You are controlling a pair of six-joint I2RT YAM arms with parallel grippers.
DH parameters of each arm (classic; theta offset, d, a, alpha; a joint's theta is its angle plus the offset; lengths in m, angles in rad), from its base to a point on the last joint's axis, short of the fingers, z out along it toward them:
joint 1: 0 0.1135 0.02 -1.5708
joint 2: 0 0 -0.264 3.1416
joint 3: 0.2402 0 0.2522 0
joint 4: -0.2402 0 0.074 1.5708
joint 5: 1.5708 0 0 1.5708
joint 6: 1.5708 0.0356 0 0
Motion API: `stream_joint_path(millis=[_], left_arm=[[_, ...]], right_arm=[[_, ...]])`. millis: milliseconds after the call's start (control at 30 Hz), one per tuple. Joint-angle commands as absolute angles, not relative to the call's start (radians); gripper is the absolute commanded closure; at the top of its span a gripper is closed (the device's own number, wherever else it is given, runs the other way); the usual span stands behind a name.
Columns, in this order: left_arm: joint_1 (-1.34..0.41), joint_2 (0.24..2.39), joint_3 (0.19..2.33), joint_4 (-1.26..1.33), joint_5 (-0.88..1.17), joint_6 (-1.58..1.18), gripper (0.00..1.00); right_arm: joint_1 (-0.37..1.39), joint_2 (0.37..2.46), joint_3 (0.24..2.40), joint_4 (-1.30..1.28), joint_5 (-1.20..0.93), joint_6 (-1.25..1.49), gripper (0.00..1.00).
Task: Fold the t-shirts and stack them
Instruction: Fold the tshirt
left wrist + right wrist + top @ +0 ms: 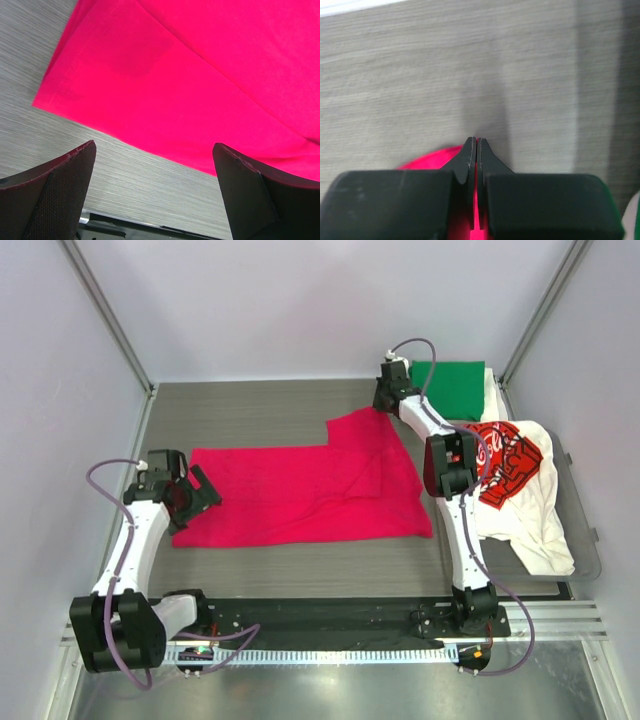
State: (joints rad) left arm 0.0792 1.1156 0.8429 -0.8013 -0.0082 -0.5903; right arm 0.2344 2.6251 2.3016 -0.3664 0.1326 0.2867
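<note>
At the right, a clear tray (588, 538) carries a crumpled white tee (530, 525), print up. The folded green tee (455, 377) lies beyond it; whether it sits on the tray I cannot tell.

The left gripper (192, 498) (154, 146) is spread wide and holds nothing, hanging over the table (250, 405) at the near-left corner of the red tee (300, 495) (200, 75) (427, 159). That tee lies mid-table with its near side folded over.

Farther off, the right gripper (385, 400) (476, 141) is pressed together, pinching the red tee's far-right corner, with red cloth showing between its fingers.
</note>
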Motion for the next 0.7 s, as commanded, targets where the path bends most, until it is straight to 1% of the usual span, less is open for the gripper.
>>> stream_joint_path(millis=[0, 33, 100, 133, 167, 200, 233, 267, 300, 333, 367, 400, 433, 467, 500, 667], left_arm=[[0.077, 1.123, 0.848, -0.764, -0.070, -0.595, 0.01], [0.075, 1.144, 0.853, -0.709, -0.084, -0.610, 0.01], [0.075, 1.199, 0.912, -0.657, -0.092, -0.624, 0.01], [0.077, 1.286, 0.963, -0.634, -0.104, -0.626, 0.02], [0.075, 1.333, 1.061, -0.627, -0.121, -0.623, 0.01], [0.075, 1.448, 1.121, -0.618, -0.173, -0.612, 0.01], [0.080, 1.450, 1.174, -0.617, -0.173, -0.612, 0.02], [0.086, 1.564, 1.225, -0.618, -0.189, -0.601, 0.02], [0.093, 1.631, 1.335, -0.618, -0.187, -0.600, 0.03], [0.118, 1.687, 1.385, -0.629, -0.181, -0.606, 0.04], [0.130, 1.798, 1.438, -0.627, -0.160, -0.617, 0.07], [0.150, 1.845, 1.524, -0.629, -0.158, -0.621, 0.07], [0.155, 1.936, 1.575, -0.630, -0.169, -0.623, 0.10], [0.159, 1.937, 1.615, -0.632, -0.169, -0.623, 0.11], [0.163, 2.013, 1.699, -0.634, -0.184, -0.612, 0.11], [0.167, 2.167, 1.836, -0.684, -0.209, -0.603, 0.15]], right_arm=[[0.241, 2.513, 2.159, -0.329, 0.069, 0.336, 0.99], [0.242, 2.490, 2.081, -0.295, 0.051, 0.344, 0.99], [0.242, 2.430, 2.008, -0.202, 0.040, 0.364, 0.99], [0.242, 2.418, 1.943, -0.174, 0.023, 0.362, 0.99], [0.241, 2.405, 1.919, -0.137, 0.020, 0.350, 0.99], [0.241, 2.395, 1.895, -0.132, 0.017, 0.344, 0.99], [0.239, 2.393, 1.888, -0.129, 0.017, 0.336, 0.99], [0.238, 2.391, 1.885, -0.127, 0.012, 0.331, 0.99], [0.238, 2.390, 1.882, -0.127, 0.014, 0.331, 0.99], [0.233, 2.388, 1.878, -0.124, 0.012, 0.334, 0.99], [0.233, 2.388, 1.876, -0.121, -0.024, 0.342, 0.99], [0.230, 2.391, 1.878, -0.121, -0.028, 0.357, 0.99], [0.230, 2.393, 1.878, -0.117, -0.035, 0.360, 0.99], [0.229, 2.396, 1.881, -0.115, -0.037, 0.365, 0.99], [0.227, 2.401, 1.881, -0.115, -0.038, 0.368, 0.99], [0.213, 2.407, 1.881, -0.115, -0.064, 0.383, 0.99]])
